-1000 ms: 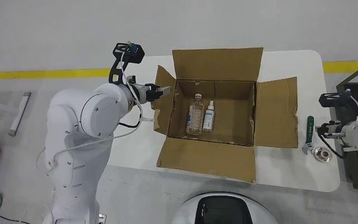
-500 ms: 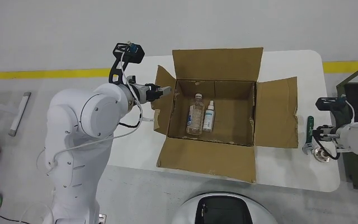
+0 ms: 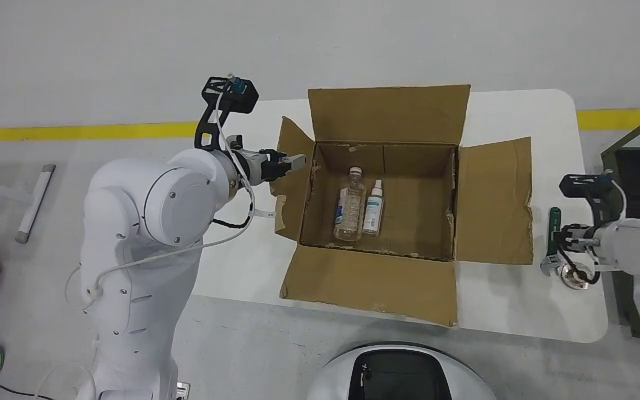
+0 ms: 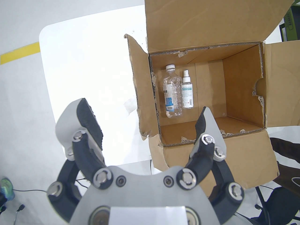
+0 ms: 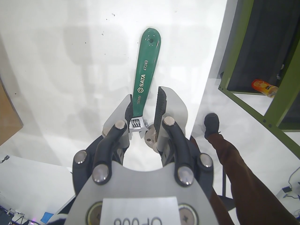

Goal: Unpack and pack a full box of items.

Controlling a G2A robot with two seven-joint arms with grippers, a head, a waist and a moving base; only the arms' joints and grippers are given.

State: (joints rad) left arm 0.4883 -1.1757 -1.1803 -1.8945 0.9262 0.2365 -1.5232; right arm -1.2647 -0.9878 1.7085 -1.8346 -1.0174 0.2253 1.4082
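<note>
Looks like packing: straddling wrench (image 5: 146, 66) on counter (image 5: 70, 47) with right claw (image 5: 145, 94) open; left claw (image 4: 143, 106) open too. Next: close, lift into box (image 3: 390, 115).

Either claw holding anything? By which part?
Nothing is held. Right claw is open, straddling the green wrench at the handle near its head; the wrench lies on the table. Left claw is open and empty.

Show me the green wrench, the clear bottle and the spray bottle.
green wrench (image 5: 145, 71), right wrist view, middle of the handle.
clear bottle (image 4: 173, 94), left wrist view, on its body.
spray bottle (image 4: 187, 94), left wrist view, on its label.
</note>
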